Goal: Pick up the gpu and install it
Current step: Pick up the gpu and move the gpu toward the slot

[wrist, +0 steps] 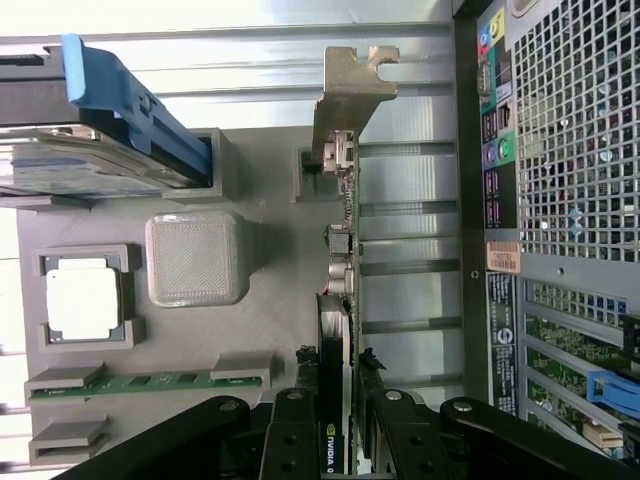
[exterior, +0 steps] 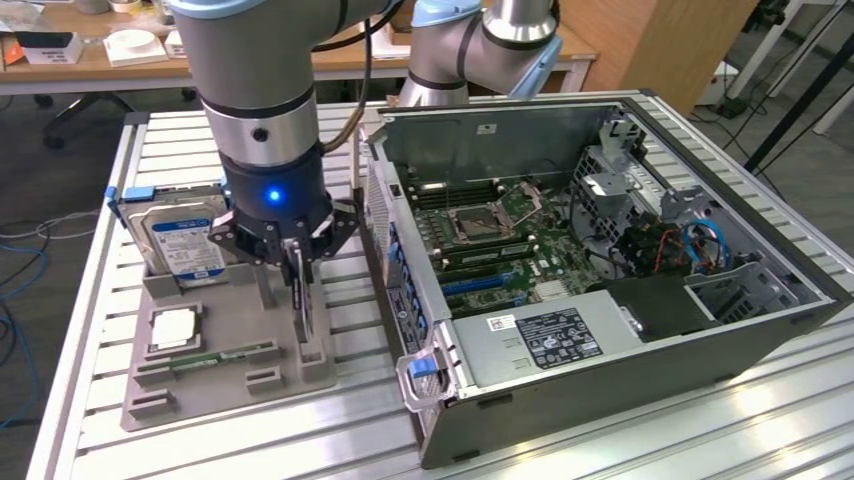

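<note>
A slatted aluminium worktop (exterior: 267,452) carries everything here. The gpu (wrist: 340,260), a thin dark circuit card with a silvery metal end bracket (wrist: 352,95), is held on edge above the flat grey holder tray (exterior: 227,388). Its long axis runs along the tray side nearest the open grey computer case (exterior: 747,345). The black tool (exterior: 296,262) hangs directly above it, straddling the card at the end away from the bracket. It is clenched on the card.

Robotics lab: slotted aluminium table (exterior: 747,430), open computer case (exterior: 667,370), background desks (exterior: 134,72).
</note>
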Motion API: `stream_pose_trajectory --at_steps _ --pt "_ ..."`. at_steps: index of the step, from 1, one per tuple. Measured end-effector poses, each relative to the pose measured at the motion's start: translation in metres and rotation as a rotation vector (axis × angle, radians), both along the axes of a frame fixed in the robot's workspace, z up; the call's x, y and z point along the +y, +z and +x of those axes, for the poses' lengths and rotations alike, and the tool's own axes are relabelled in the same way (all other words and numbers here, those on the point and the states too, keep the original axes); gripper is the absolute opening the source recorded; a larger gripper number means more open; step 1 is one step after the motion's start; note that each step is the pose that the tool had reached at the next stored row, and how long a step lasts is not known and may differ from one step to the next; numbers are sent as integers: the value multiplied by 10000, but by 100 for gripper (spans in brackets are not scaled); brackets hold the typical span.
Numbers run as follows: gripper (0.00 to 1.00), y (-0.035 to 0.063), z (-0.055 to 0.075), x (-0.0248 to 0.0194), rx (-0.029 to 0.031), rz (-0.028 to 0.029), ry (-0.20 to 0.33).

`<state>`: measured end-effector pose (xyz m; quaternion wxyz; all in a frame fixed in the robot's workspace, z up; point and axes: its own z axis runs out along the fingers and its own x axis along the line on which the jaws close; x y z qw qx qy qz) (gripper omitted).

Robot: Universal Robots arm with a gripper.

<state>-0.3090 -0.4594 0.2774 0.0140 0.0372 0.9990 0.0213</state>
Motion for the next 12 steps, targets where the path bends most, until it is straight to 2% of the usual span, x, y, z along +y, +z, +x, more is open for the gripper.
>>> stream_pose_trajectory --at_steps 12 --pt "26 25 0 0 2 -2 -1"
